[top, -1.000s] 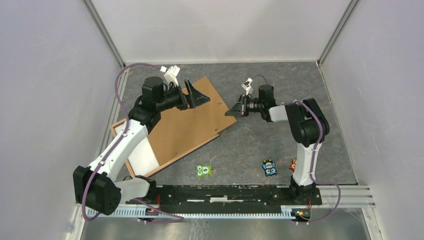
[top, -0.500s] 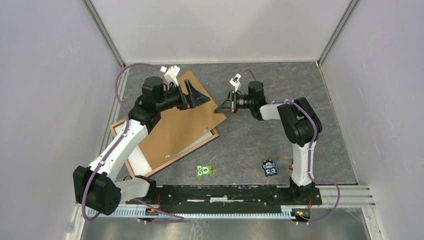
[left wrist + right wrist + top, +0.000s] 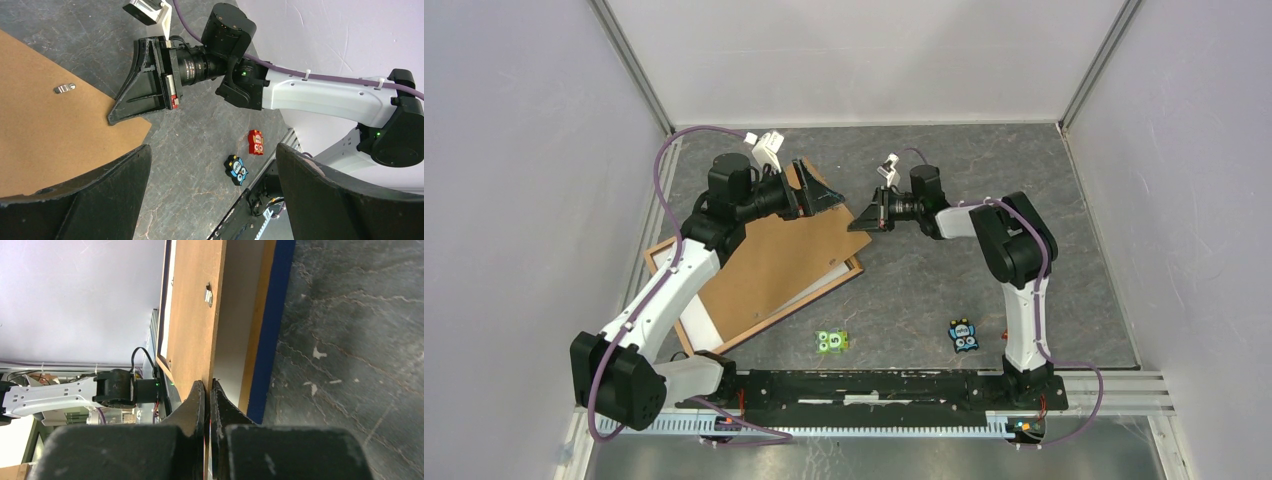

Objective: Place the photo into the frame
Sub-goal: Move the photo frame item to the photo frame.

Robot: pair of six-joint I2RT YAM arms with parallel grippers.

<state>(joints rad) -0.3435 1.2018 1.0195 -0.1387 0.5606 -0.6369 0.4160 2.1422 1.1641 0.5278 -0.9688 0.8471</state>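
Left gripper [image 3: 828, 195]: fingers spread wide and holding nothing; it hangs over the far corner of the backing board.
Right gripper [image 3: 862, 217]: fingers pressed together with the board's edge between them; the tips sit at the right-hand edge of the backing board.
Frame [image 3: 280, 315]: lies flat on the left half of the table, turned at an angle to the table's edges. The light wood side faces up, and a dark blue edge shows along the outside in the right wrist view.
Photo [image 3: 712, 318]: lies inside the frame with its white back up. It is mostly covered, showing at the near-left corner and as a thin white strip along the near-right rail.
Backing board [image 3: 774, 255]: plain brown cardboard lying on top of the photo, shifted toward the far side.
Metal clip [image 3: 64, 88]: a small silver tab on the board near its right corner.
Table [image 3: 944, 170]: dark grey, stone-patterned surface.
Green figure [image 3: 831, 342]: on the table just beyond the near rail of the frame, apart from it.
Blue figure [image 3: 964, 336]: near the right arm's base.
Red figure [image 3: 255, 142]: just beside the blue one, seen from the left wrist.
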